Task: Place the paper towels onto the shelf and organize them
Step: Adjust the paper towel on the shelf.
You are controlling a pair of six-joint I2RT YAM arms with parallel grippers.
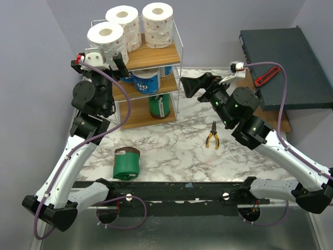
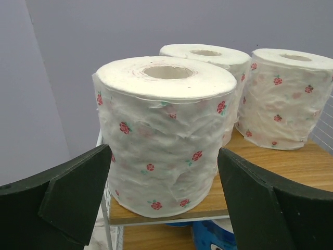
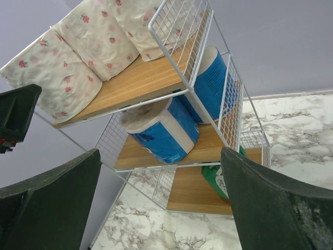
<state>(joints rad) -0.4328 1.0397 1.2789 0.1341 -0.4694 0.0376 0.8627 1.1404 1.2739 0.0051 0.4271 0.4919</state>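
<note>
your left gripper stands released, flanking the white, red-speckled paper towel roll on the top board of the white wire-and-wood shelf, seemingly near its front edge; close on the roll. right gripper hangs released too.

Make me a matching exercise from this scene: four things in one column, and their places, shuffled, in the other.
Things
1. white flowered rolls
2. blue-wrapped rolls
3. green roll lying on its side
4. yellow-handled pliers

Places
a. tabletop, by the left arm
b. top board of the shelf
c. tabletop, by the right arm
d. shelf's middle board

Pairs: 1-b, 2-d, 3-a, 4-c
</note>
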